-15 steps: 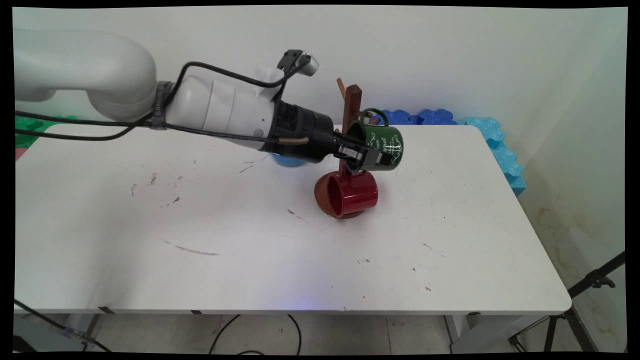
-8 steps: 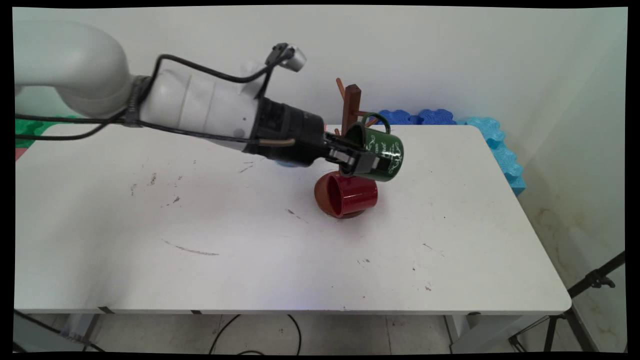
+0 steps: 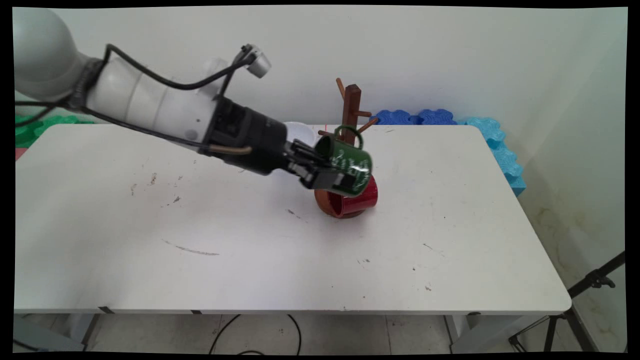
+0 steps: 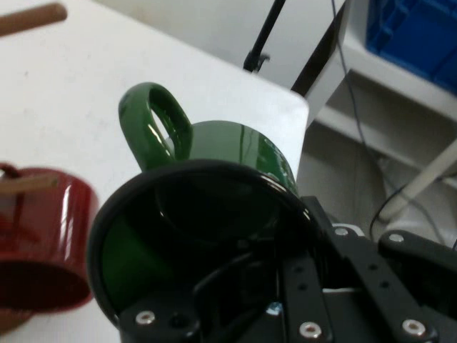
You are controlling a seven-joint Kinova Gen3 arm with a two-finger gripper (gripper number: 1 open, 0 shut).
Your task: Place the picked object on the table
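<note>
My gripper (image 3: pixel 325 172) is shut on the rim of a dark green mug (image 3: pixel 346 164) with white lettering, one finger inside the mug and one outside. The mug lies on its side in the air, handle (image 3: pixel 347 133) up, just in front of the brown wooden mug tree (image 3: pixel 351 107) and off its pegs. A red mug (image 3: pixel 356 199) hangs low on the tree, right below the green one. In the hand view the green mug (image 4: pixel 235 157) fills the middle with its mouth toward the camera, my gripper (image 4: pixel 235 300) on its rim, and the red mug (image 4: pixel 43 236) sits at the left.
The tree's round brown base (image 3: pixel 327 204) stands on the white table (image 3: pixel 250 240) right of centre. A white bowl (image 3: pixel 300 132) shows behind my wrist. Blue foam tiles (image 3: pixel 495 140) lie along the table's far right edge, green ones (image 3: pixel 35 127) at the far left. A black tripod (image 3: pixel 590 285) stands at lower right.
My arm has drawn back to the left and a little up, carrying the green mug away from the tree's peg. The mug now hangs clear of the pegs, over the red mug.
</note>
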